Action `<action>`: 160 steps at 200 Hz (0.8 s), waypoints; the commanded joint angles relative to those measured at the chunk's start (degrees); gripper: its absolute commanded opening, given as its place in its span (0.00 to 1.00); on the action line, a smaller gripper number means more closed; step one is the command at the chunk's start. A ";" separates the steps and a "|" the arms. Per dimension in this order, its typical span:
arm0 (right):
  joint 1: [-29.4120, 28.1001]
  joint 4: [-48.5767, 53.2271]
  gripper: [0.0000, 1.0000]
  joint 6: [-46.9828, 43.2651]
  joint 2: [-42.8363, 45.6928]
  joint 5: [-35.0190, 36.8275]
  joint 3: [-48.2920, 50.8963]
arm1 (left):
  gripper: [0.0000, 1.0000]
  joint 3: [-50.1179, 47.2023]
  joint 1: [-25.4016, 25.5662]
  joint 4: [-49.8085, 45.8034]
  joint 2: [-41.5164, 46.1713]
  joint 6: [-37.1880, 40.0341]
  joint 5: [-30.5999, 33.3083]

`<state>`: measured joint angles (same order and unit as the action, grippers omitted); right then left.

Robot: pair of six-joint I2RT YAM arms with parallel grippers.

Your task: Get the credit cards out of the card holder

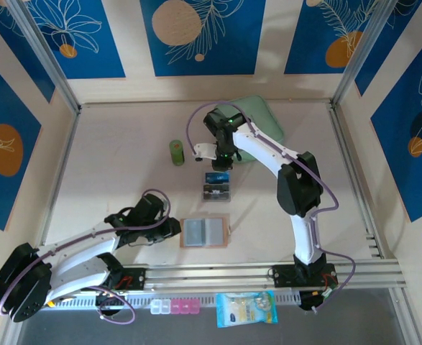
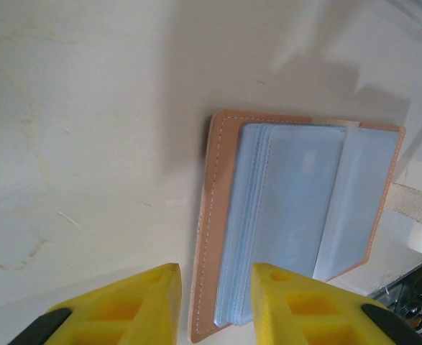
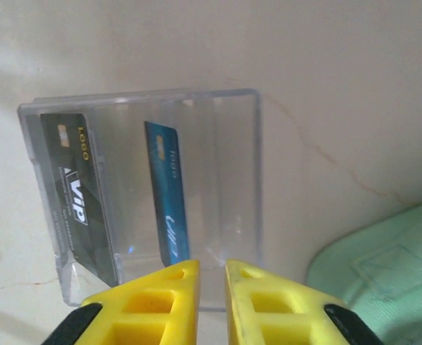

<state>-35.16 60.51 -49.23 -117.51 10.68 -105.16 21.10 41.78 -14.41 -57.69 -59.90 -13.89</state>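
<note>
Left gripper was partly open with nothing pinched; the near edge of the card holder showed in the gap, contact unclear. Holder lay flat and spread open on the table, pale sleeves up. Right gripper had its jaws down to a narrow slit, empty, just over the near rim of a clear box. Right wrist view showed two credit cards standing in the box, a dark card and a blue card, with a green case beside. Top view gave the layout: box apart from the holder, between it and the case, and a green cylinder left of the right gripper.
</note>
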 commanded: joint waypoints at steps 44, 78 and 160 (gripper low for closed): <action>-0.25 -6.85 0.02 3.04 1.58 1.89 5.53 | 0.30 -0.98 -0.63 -0.32 0.61 -0.13 -1.12; -0.87 -8.58 0.02 3.35 1.67 1.89 8.98 | 0.30 -1.06 -0.67 -0.43 0.76 -0.15 -1.14; -1.47 -11.24 0.17 4.26 3.28 3.95 10.55 | 0.30 -0.98 -0.71 -0.35 0.83 -0.36 -1.23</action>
<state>-36.38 50.26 -45.98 -116.73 13.74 -95.00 20.82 41.74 -14.41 -57.67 -59.92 -14.35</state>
